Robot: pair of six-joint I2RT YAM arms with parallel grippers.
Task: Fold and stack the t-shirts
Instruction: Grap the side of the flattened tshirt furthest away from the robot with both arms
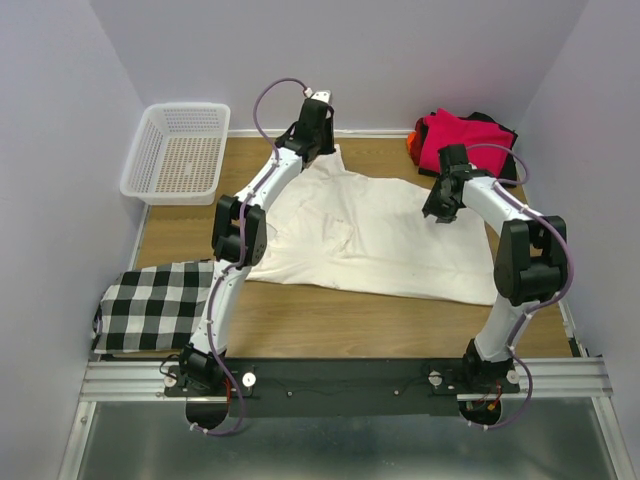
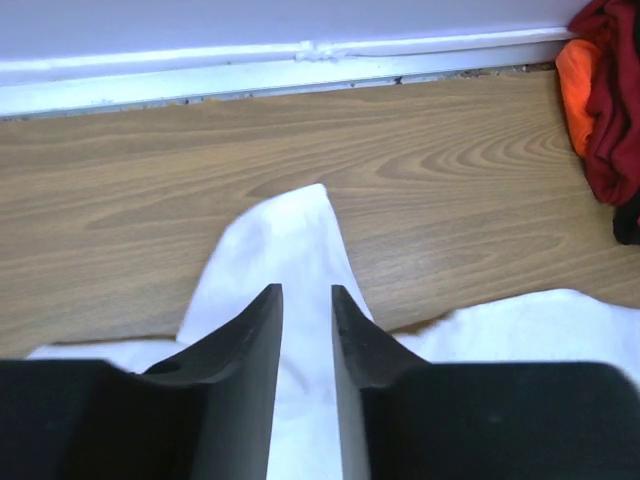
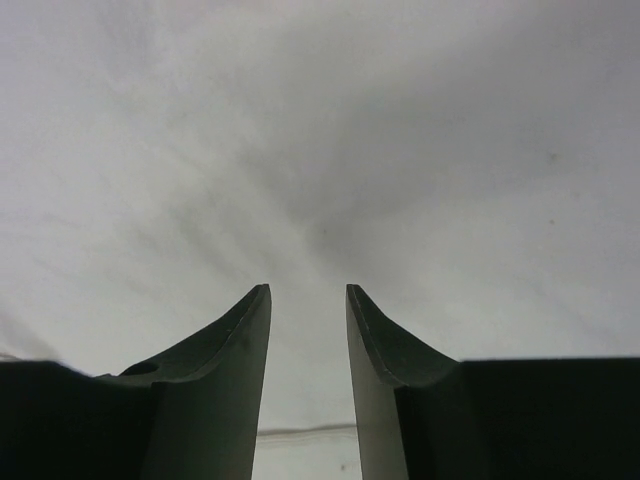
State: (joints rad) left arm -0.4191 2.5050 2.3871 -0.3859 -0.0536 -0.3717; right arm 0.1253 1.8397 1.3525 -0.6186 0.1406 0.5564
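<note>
Cream t-shirt (image 1: pixel 380 240) lies spread across the tabletop (image 1: pixel 300 325), with the folded red stack (image 1: pixel 465 135) at 2 o'clock. Only your left wrist view shows the left fingers (image 2: pixel 250 380) slightly apart over its 12 o'clock corner. The right fingers (image 3: pixel 230 370) are apart above plain cloth.

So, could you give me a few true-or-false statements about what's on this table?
1. The cream t-shirt lies spread out on the wooden table. True.
2. The white mesh basket holds a folded shirt. False: nothing shows inside it.
3. A magenta-red shirt sits at the far right corner. True.
4. The black-and-white checked cloth lies on the cream t-shirt. False: it lies apart, at the near left edge.
</note>
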